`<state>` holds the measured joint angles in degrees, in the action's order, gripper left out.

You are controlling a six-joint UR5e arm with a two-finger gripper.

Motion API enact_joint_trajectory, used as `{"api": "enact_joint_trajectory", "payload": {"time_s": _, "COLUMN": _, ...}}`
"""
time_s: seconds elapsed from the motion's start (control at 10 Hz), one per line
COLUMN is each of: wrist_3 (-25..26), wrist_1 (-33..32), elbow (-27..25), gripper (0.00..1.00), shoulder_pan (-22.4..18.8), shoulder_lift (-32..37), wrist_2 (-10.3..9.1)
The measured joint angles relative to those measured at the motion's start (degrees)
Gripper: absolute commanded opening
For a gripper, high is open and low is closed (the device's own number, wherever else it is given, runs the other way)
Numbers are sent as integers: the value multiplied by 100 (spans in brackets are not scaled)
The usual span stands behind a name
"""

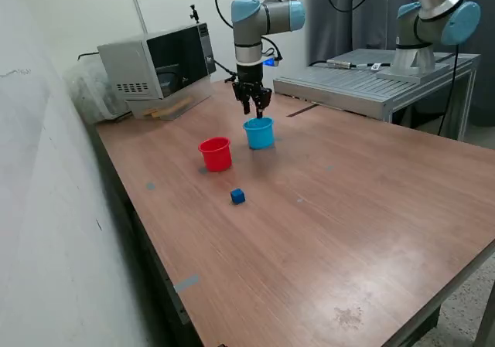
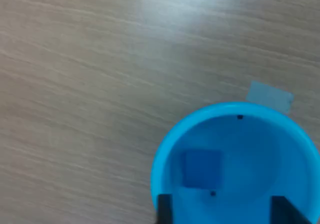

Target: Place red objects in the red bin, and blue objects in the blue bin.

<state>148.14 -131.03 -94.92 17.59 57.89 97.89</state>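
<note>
A: Your gripper (image 1: pixel 254 113) hangs just above the light blue cup (image 1: pixel 260 133), fingers spread with nothing between them; in the wrist view only the two dark fingertips (image 2: pixel 164 209) show, cut off at the frame edge.

B: And inside the cup?

A: One dark blue cube (image 2: pixel 201 169) lies on the cup's floor (image 2: pixel 250 164), slightly blurred. You see the cup's rim only in part; the frame cuts it off. A pale patch of tape (image 2: pixel 270 96) sits on the table (image 2: pixel 90 84) just beyond the rim.

B: Farther out?

A: The red cup (image 1: pixel 216 153) stands just beside the blue one, toward the exterior view's left; you cannot see into it from here. A second dark blue cube (image 1: pixel 237 196) sits alone on the table, nearer the camera. No red cubes are in sight. A microwave (image 1: pixel 158 63) stands at the table's far end.
</note>
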Motion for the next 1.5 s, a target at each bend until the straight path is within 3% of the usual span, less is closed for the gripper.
{"api": "enact_joint_trajectory", "payload": {"time_s": 0.3, "wrist_3": -9, "wrist_1": 3, "elbow": 28, "gripper": 100, "shoulder_pan": -207, "shoulder_lift": -12, "wrist_2": 12}}
{"api": "enact_joint_trajectory", "payload": {"time_s": 0.6, "wrist_3": 79, "wrist_1": 59, "elbow": 220, "gripper": 100, "shoulder_pan": -776, "shoulder_lift": -1, "wrist_2": 13}}
{"api": "enact_joint_trajectory", "payload": {"time_s": 0.8, "wrist_3": 685, "wrist_1": 226, "elbow": 458, "gripper": 100, "shoulder_pan": -1244, "shoulder_lift": -52, "wrist_2": -3}}
{"api": "enact_joint_trajectory", "payload": {"time_s": 1.2, "wrist_3": 2446, "wrist_1": 615, "elbow": 1266, "gripper": 100, "shoulder_pan": -1872, "shoulder_lift": -642, "wrist_2": -71}}
{"api": "enact_joint_trajectory", "payload": {"time_s": 1.5, "wrist_3": 3308, "wrist_1": 949, "elbow": 2087, "gripper": 100, "shoulder_pan": -1953, "shoulder_lift": -1232, "wrist_2": -438}}
